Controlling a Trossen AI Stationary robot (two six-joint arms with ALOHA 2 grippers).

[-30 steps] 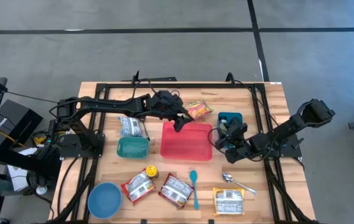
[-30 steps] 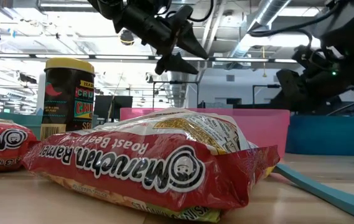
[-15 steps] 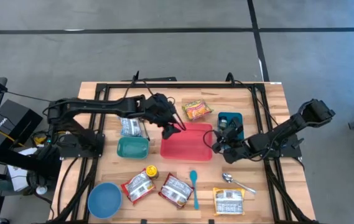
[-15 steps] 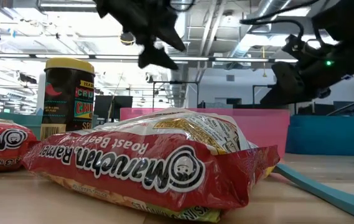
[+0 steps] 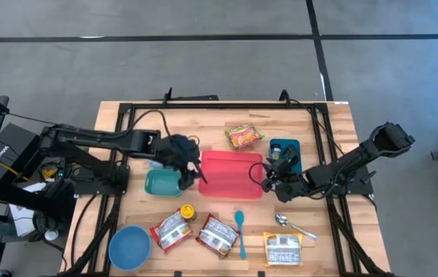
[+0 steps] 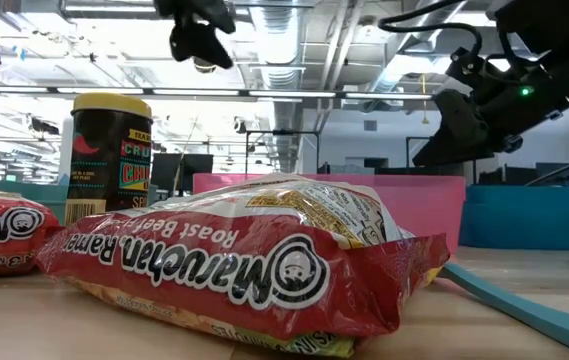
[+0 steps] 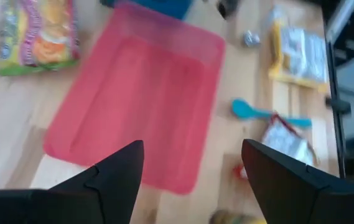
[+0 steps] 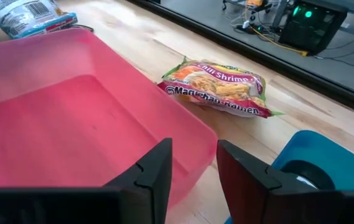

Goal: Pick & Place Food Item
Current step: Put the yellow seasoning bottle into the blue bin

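Note:
The red tray (image 5: pixel 230 175) lies empty at the table's middle; it also shows in the left wrist view (image 7: pixel 145 118) and the right wrist view (image 8: pixel 71 124). An orange-green ramen packet (image 5: pixel 243 135) lies flat just beyond the tray's far edge and shows in the right wrist view (image 8: pixel 220 87). My left gripper (image 5: pixel 196 168) is open and empty above the tray's left edge, its fingers wide apart (image 7: pixel 192 149). My right gripper (image 5: pixel 268 175) is partly closed at the tray's right edge (image 8: pixel 194 152). My right gripper comes level from the table's right side, and its fingers (image 8: pixel 158 165) stand on either side of the tray's right rim (image 8: pixel 203 144) near its far corner. I cannot tell whether they touch the rim. The tray lies flat on the table.
A teal container (image 5: pixel 163 182) and a silver packet (image 5: pixel 159 156) lie left of the tray; a blue box (image 5: pixel 284 146) stands to its right. Near the front edge lie red ramen packets (image 5: pixel 171 229) (image 5: pixel 217 235), a spice jar (image 5: pixel 187 210), a teal spoon (image 5: pixel 239 229), a metal spoon (image 5: pixel 294 225), a yellow packet (image 5: pixel 282 248) and a blue bowl (image 5: pixel 128 246).
My left gripper has drawn back from over the tray's far part toward the table's left edge, rising as it went, and stays empty. My right gripper has barely moved. The tray and the packets have stayed put.

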